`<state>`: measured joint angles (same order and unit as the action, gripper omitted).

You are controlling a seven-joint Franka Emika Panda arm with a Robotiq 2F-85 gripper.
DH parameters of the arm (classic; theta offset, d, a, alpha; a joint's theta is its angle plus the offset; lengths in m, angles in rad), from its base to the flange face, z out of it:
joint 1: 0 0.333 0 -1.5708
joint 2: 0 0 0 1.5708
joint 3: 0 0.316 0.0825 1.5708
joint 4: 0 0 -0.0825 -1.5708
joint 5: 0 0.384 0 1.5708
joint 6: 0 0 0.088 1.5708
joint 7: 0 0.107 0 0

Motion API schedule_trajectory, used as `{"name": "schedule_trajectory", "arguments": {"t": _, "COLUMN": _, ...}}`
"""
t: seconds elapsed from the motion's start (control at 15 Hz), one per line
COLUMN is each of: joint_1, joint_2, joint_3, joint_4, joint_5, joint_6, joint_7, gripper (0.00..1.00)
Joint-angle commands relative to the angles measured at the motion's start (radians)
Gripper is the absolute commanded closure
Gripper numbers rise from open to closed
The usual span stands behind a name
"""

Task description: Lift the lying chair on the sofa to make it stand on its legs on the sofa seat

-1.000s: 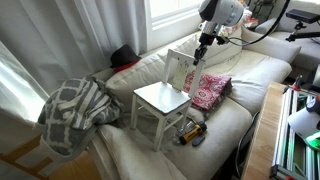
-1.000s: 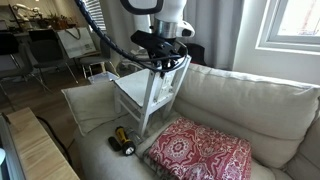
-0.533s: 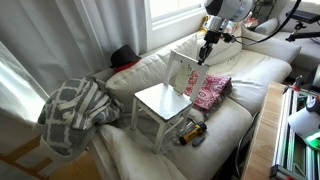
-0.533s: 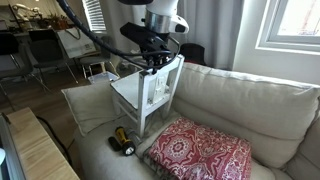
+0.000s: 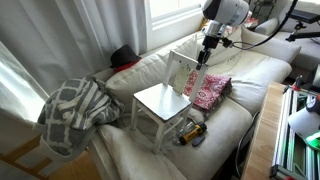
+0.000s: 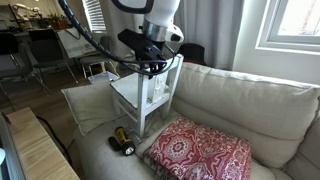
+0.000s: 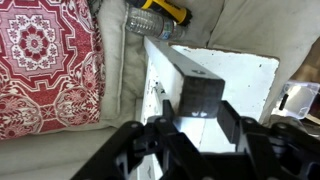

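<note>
The small white chair [image 5: 160, 98] stands upright on its legs on the cream sofa [image 5: 255, 70] seat, also seen in an exterior view [image 6: 135, 92]. My gripper [image 5: 205, 52] hangs at the top rail of the chair's backrest [image 6: 155, 68]. In the wrist view the gripper [image 7: 197, 115] straddles the rail's end, with a finger [image 7: 230, 120] on each side and small gaps showing. The chair seat [image 7: 235, 75] lies below. The jaws look open around the rail.
A red-patterned pillow [image 5: 210, 90] [image 6: 200, 150] [image 7: 45, 60] lies right beside the chair. A yellow-black flashlight and a bottle [image 6: 122, 140] [image 7: 160, 12] lie on the sofa seat by the chair legs. A grey plaid blanket [image 5: 75, 110] drapes the sofa arm.
The chair has gone from slightly tilted to level on its legs. The gripper has shifted a little along with the backrest top and stays over the rail.
</note>
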<state>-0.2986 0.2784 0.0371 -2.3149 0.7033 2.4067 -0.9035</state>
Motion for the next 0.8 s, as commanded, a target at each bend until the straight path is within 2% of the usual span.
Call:
{"name": "schedule_trajectory", "arguments": {"t": 0.0, "joint_1": 0.034, "joint_2": 0.068, "joint_3": 0.014, "joint_4": 0.024, "joint_5": 0.077, "joint_6": -0.017, "joint_7": -0.067, "gripper": 0.18}}
{"name": "schedule_trajectory", "arguments": {"t": 0.07, "joint_1": 0.043, "joint_2": 0.078, "joint_3": 0.016, "joint_4": 0.028, "joint_5": 0.083, "joint_6": -0.011, "joint_7": -0.068, "gripper": 0.09}}
{"name": "schedule_trajectory", "arguments": {"t": 0.13, "joint_1": 0.048, "joint_2": 0.087, "joint_3": 0.018, "joint_4": 0.034, "joint_5": 0.088, "joint_6": -0.010, "joint_7": -0.073, "gripper": 0.33}}
{"name": "schedule_trajectory", "arguments": {"t": 0.2, "joint_1": 0.054, "joint_2": 0.091, "joint_3": 0.018, "joint_4": 0.039, "joint_5": 0.093, "joint_6": -0.001, "joint_7": -0.074, "gripper": 0.48}}
{"name": "schedule_trajectory", "arguments": {"t": 0.27, "joint_1": 0.058, "joint_2": 0.096, "joint_3": 0.018, "joint_4": 0.043, "joint_5": 0.098, "joint_6": 0.007, "joint_7": -0.075, "gripper": 0.48}}
{"name": "schedule_trajectory", "arguments": {"t": 0.47, "joint_1": 0.079, "joint_2": 0.093, "joint_3": 0.021, "joint_4": 0.042, "joint_5": 0.128, "joint_6": 0.133, "joint_7": -0.071, "gripper": 0.74}}
{"name": "schedule_trajectory", "arguments": {"t": 0.73, "joint_1": 0.091, "joint_2": 0.071, "joint_3": 0.039, "joint_4": 0.010, "joint_5": 0.140, "joint_6": 0.262, "joint_7": -0.071, "gripper": 1.00}}
